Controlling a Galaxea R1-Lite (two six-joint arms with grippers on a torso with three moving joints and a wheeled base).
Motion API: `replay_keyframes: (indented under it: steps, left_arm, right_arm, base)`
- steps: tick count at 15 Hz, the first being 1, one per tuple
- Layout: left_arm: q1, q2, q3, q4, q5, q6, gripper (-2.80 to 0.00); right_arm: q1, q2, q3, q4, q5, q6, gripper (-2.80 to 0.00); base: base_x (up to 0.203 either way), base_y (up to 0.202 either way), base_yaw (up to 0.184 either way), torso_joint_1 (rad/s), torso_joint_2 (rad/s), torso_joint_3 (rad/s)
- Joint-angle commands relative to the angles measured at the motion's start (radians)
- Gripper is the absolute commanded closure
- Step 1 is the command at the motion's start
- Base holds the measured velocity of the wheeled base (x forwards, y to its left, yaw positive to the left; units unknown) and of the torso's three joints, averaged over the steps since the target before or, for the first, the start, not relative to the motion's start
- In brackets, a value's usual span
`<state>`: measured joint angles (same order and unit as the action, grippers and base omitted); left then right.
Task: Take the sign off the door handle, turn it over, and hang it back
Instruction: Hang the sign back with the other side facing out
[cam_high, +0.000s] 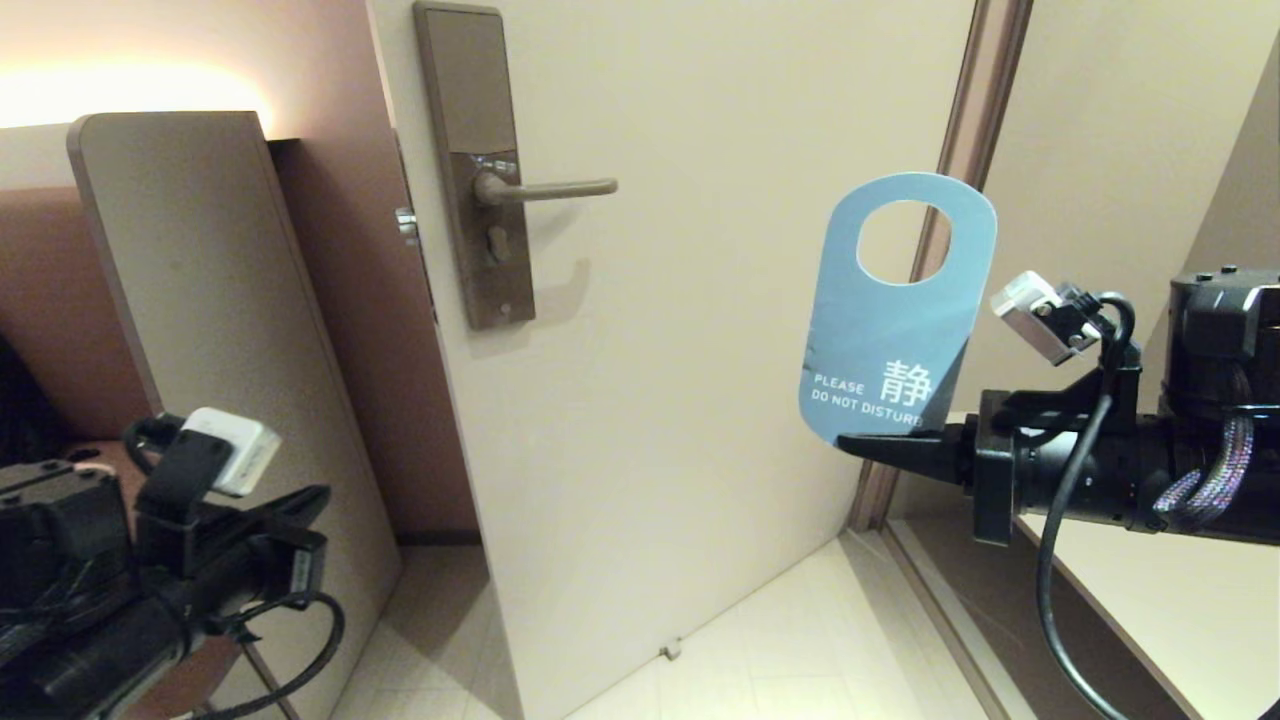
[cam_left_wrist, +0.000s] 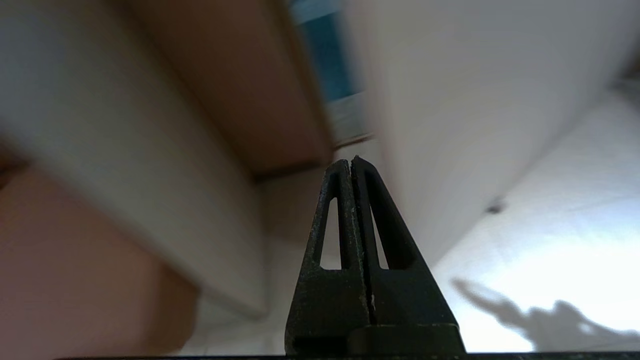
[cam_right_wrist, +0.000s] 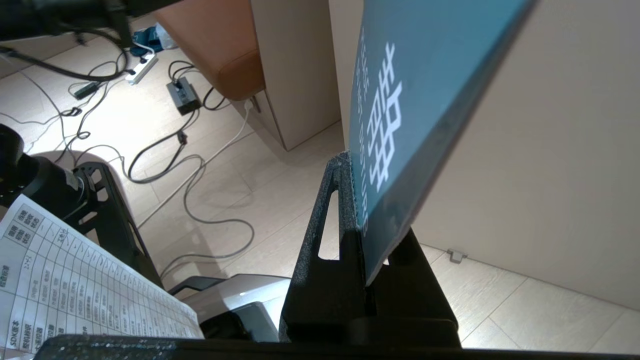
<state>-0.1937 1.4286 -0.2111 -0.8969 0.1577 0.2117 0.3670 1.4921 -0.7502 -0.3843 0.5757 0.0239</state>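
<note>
Slippage is the main risk: the sign (cam_high: 893, 320), right of centre and well apart from the door handle (cam_high: 545, 188), is clamped only at its bottom edge by the right gripper (cam_high: 860, 443). It could be twisted loose during flipping. The left gripper (cam_high: 315, 500), lower left, is closed on nothing.

My right gripper (cam_high: 858, 445) is a matte black, grainy plastic claw whose tapered fingers (cam_right_wrist: 330, 220) each have a long slot cut through them, and behind it sit a square black collar and a thick black cylindrical forearm. A small white box-shaped wrist camera (cam_high: 1032, 314) rides above on a black bracket, with a glossy black cable (cam_high: 1060, 520) looping down from it and a purple-grey braided cable sleeve (cam_high: 1215, 470) further back. My left gripper (cam_left_wrist: 353, 165) is the same slotted black claw, topped by its own white camera block (cam_high: 232, 448) and trailing a curled black cable (cam_high: 310, 650).
</note>
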Motion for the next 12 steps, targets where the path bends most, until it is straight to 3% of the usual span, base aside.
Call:
replay_keyframes:
  steps: [1,3,7,12]
  left_arm:
    - [0.114,-0.157,0.12,-0.005,0.0,0.002,0.0]
    - [0.178,-0.245,0.19,-0.001,-0.001,0.001,0.0]
    - [0.214,-0.407,0.209,0.113,0.001,-0.01,0.0]
    - [0.207,-0.66,0.21,0.378,-0.005,-0.024,0.0]
  right_arm:
    - [-0.002,0.011,-0.015,-0.002,0.003,0.001,0.0]
    - [-0.008,0.014,-0.023,-0.002,0.003,0.001,0.0]
    - [-0.021,0.014,-0.027,-0.002,0.003,-0.009,0.0]
    - [-0.026,0.016,-0.026,-0.002,0.003,-0.022,0.0]
  base:
    - [0.0,0.0,0.0,0.0,0.0,0.0]
    - [0.0,0.0,0.0,0.0,0.0,0.0]
    - [0.0,0.0,0.0,0.0,0.0,0.0]
    - [0.0,0.0,0.0,0.0,0.0,0.0]
